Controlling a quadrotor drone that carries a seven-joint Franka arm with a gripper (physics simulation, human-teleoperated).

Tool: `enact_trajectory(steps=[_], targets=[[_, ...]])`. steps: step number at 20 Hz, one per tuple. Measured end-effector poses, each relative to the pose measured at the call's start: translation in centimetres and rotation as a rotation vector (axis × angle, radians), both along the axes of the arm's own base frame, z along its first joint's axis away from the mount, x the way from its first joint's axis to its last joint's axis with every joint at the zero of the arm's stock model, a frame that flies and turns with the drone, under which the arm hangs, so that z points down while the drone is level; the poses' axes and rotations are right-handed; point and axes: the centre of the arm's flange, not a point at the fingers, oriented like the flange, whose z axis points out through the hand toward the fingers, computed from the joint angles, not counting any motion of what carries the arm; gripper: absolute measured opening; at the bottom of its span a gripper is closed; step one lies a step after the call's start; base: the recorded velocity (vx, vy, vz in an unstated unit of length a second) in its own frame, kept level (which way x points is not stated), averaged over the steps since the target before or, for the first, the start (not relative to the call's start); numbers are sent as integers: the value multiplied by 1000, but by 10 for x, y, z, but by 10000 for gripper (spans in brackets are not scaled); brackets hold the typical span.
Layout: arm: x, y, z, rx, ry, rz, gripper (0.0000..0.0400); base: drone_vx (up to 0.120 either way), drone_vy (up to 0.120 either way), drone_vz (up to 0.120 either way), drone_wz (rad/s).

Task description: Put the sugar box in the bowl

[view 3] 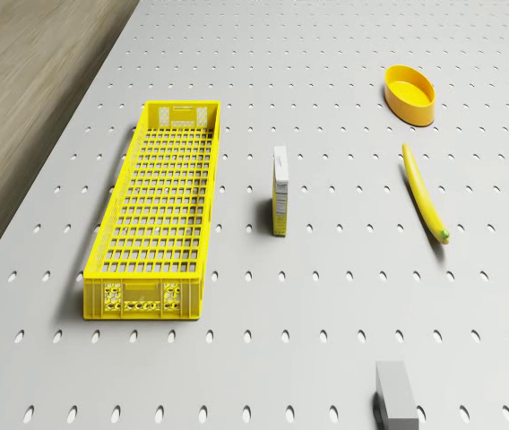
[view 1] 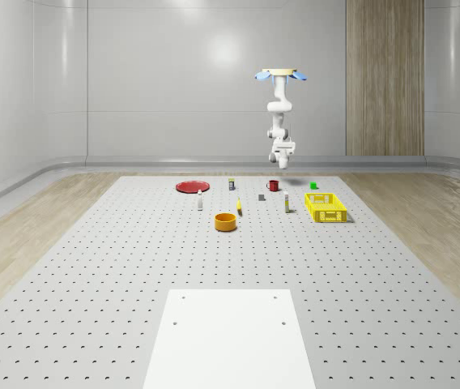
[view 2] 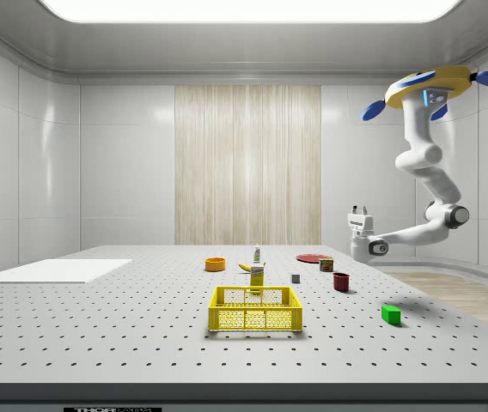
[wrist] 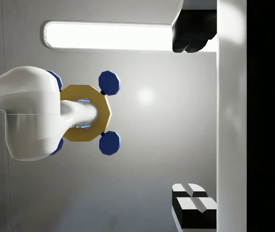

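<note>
Below and forward of our gripper (view 2: 361, 210), sugar box (view 3: 280, 190) stands on table (view 1: 92, 267) beside crate (view 3: 151, 219); bowl (view 3: 409, 93) farther off. We hover high, fingers spread, holding nothing.

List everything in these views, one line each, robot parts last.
Sugar box: one, white and yellow, upright between crate and banana.
Bowl: one, orange, mid-table.
Crate: one, yellow, whole-scene view's right.
Banana: one, yellow, near bowl.
Plate: one, red, far edge.
Mug: one, red, below arm.
Cube: one, green, far edge.
Block: one, grey, near mug.
Bottle: one, white, near plate.
Can: one, far edge.
Sheet: one, white, near end.
Drone: yellow, blue rotors, hovering above mug.
Gripper: white, open, pointing up.
</note>
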Motion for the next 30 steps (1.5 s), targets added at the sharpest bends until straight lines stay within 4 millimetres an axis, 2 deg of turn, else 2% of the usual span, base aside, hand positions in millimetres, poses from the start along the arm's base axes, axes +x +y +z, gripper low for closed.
enact_trajectory(steps=[10,13,16,20,22,24,27,30], targets=[[-1,15,-2,-148,-7,-4,400,120,0,0,0],[-1,26,-5,-268,-9,-7,400,120,0,0,0],[-1,44,-12,-461,-11,-12,400,120,0,0,0],[0,76,-40,-891,-12,-24,400,120,0,-20,0],[1,90,-67,-1191,-11,-32,400,120,0,-120,0],[2,95,-100,-1531,-10,-42,400,120,0,-120,0],[3,83,-148,-2036,-6,-58,400,120,0,-120,0],[4,57,-178,-2439,-3,-70,400,120,0,-120,0]])
